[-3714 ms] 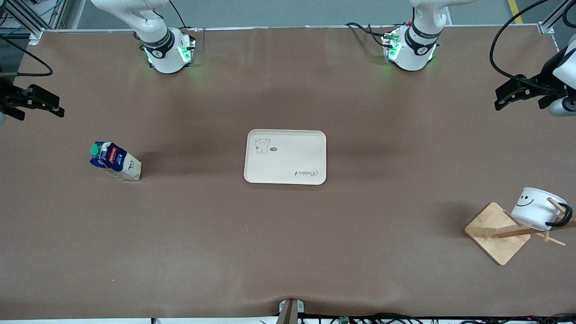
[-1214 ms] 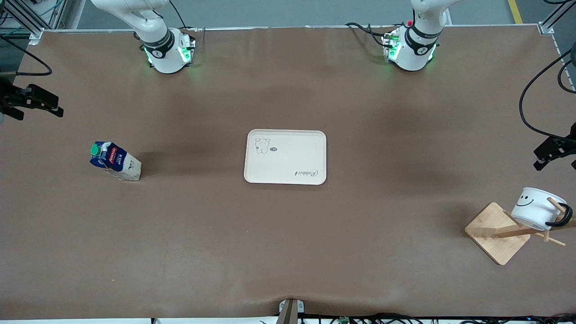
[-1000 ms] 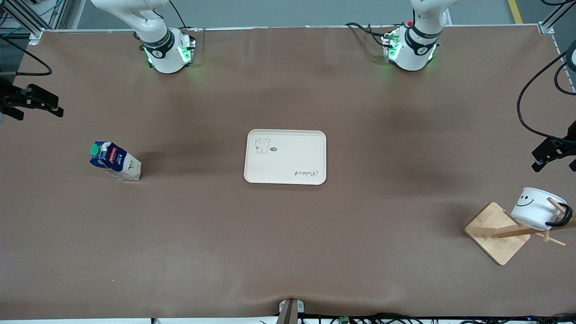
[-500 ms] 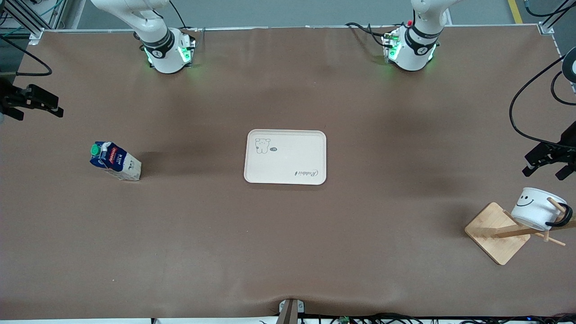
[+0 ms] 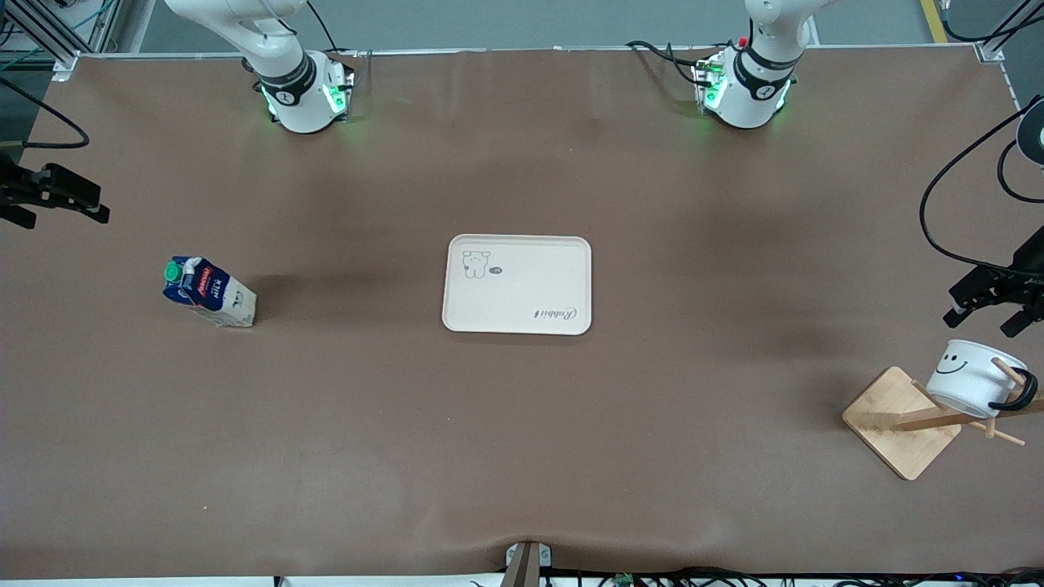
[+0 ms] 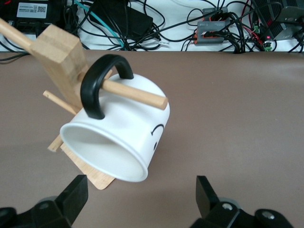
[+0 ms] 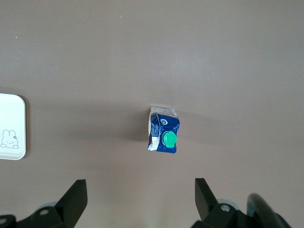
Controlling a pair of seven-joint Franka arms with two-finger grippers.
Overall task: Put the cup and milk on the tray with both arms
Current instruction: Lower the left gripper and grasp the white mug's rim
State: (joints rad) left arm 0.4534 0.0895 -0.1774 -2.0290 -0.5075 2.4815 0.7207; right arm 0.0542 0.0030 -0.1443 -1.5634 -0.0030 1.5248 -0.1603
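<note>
The cup (image 5: pixel 969 377) hangs by its black handle on a peg of a wooden rack (image 5: pixel 901 424) at the left arm's end of the table. My left gripper (image 5: pixel 982 319) is open and empty, in the air close to the cup. In the left wrist view the cup (image 6: pixel 118 137) lies tilted with its mouth toward the open gripper (image 6: pixel 141 197). The milk (image 5: pixel 208 292) stands toward the right arm's end. My right gripper (image 5: pixel 61 214) is open, high above the table beside the milk (image 7: pixel 163 129). The tray (image 5: pixel 517 284) lies empty mid-table.
The rack's peg (image 6: pixel 135 94) runs through the cup's handle (image 6: pixel 97 85). Cables and electronics lie past the table edge by the rack. The tray's corner (image 7: pixel 10 126) shows in the right wrist view.
My left gripper has come down from high over the table's end to close by the cup. My right gripper has shifted slightly. The cup, milk and tray have not moved.
</note>
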